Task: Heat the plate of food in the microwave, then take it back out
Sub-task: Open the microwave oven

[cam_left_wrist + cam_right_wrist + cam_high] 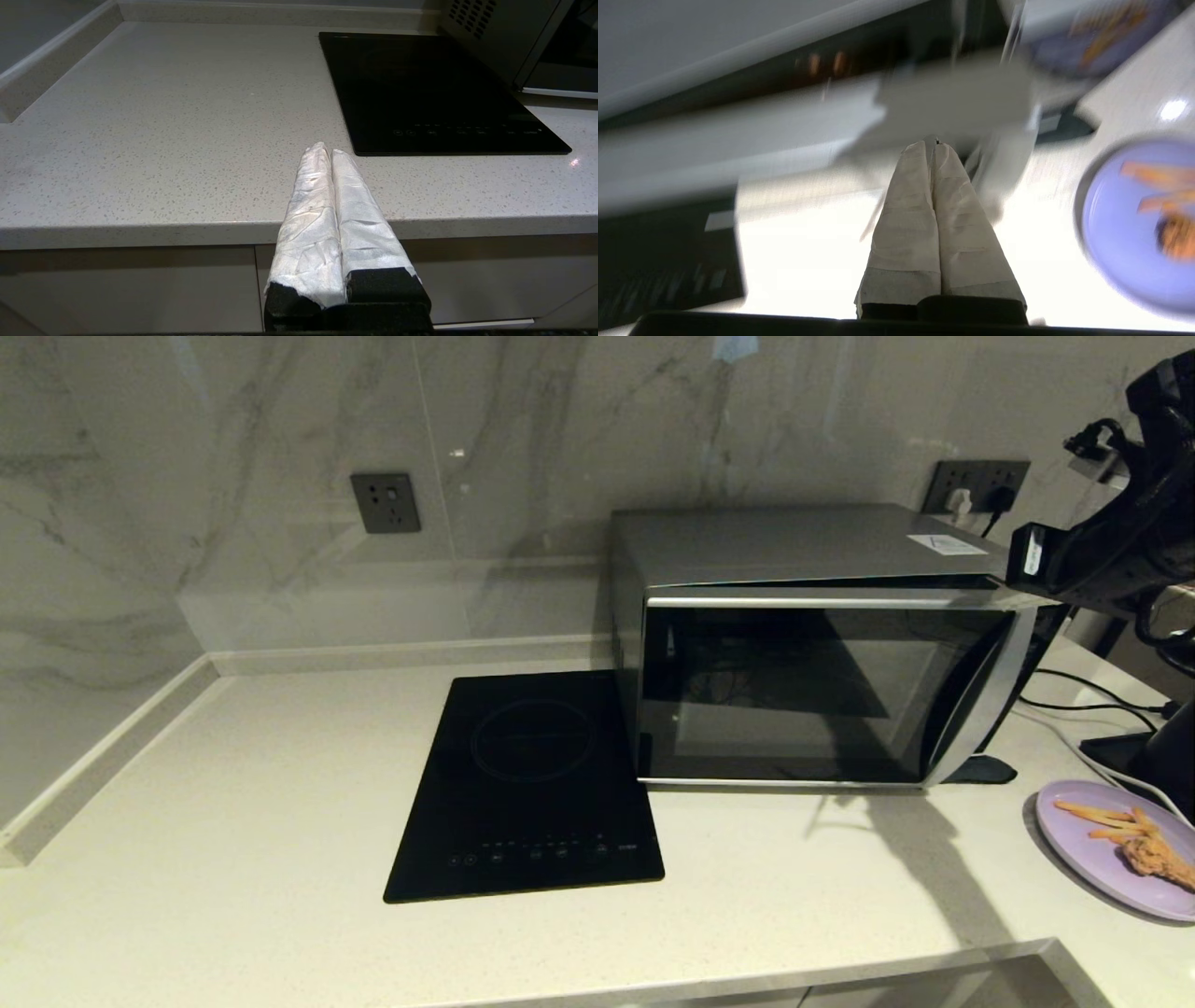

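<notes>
The silver microwave (803, 653) stands at the back right of the counter, its dark glass door facing me and the curved silver handle (980, 705) on its right side. The lavender plate of food (1111, 845), with orange fries and a brown chicken piece, lies on the counter at the far right, to the right of the microwave. My right arm (1111, 546) hangs high by the microwave's top right corner. In the blurred right wrist view, the right gripper (934, 144) is shut and empty, with the plate (1134, 224) off to one side. My left gripper (325, 150) is shut and empty, just off the counter's front edge.
A flat black induction cooktop (527, 784) lies left of the microwave. Black and white cables (1083, 695) run over the counter right of the microwave, near a dark object (1167, 756). Wall sockets (385, 502) sit on the marble backsplash. A raised ledge (103, 756) borders the counter's left.
</notes>
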Robot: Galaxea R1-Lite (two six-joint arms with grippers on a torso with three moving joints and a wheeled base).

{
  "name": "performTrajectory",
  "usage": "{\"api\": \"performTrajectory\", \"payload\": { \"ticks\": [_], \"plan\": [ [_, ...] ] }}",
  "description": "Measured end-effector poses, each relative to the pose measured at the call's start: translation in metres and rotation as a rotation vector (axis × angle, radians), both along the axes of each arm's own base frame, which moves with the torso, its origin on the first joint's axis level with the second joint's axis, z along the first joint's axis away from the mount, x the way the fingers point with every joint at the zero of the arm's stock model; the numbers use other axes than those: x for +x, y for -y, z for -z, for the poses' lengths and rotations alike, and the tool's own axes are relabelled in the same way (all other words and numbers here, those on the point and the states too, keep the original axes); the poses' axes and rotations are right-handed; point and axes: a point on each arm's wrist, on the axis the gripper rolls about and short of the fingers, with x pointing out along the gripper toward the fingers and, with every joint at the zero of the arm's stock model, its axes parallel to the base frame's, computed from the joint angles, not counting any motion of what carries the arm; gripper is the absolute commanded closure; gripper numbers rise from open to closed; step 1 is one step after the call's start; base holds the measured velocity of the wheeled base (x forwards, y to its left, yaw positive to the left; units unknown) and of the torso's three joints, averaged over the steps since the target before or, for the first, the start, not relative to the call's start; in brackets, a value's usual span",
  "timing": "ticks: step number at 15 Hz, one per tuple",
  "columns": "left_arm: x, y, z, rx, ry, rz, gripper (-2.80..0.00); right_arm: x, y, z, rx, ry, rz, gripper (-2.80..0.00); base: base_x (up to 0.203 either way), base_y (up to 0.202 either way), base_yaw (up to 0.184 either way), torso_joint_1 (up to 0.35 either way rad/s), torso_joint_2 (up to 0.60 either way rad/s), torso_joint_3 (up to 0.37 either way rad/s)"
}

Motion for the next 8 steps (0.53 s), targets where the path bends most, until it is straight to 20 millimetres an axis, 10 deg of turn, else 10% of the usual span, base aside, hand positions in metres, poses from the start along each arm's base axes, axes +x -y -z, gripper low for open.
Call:
{"api": "performTrajectory", "payload": {
  "ticks": [4,8],
  "plan": [
    [0.0,0.0,0.0,0.0,0.0,0.0,0.0,-0.029,0.001,-0.016,0.084,-0.007,-0.087,0.0,0.0,0.0,0.0,0.0,0.0,0.0],
    [0.0,0.0,0.0,0.0,0.0,0.0,0.0,-0.017,0.004,-0.03,0.026,0.167,-0.044,0.0,0.0,0.0,0.0,0.0,0.0,0.0]
  ]
}}
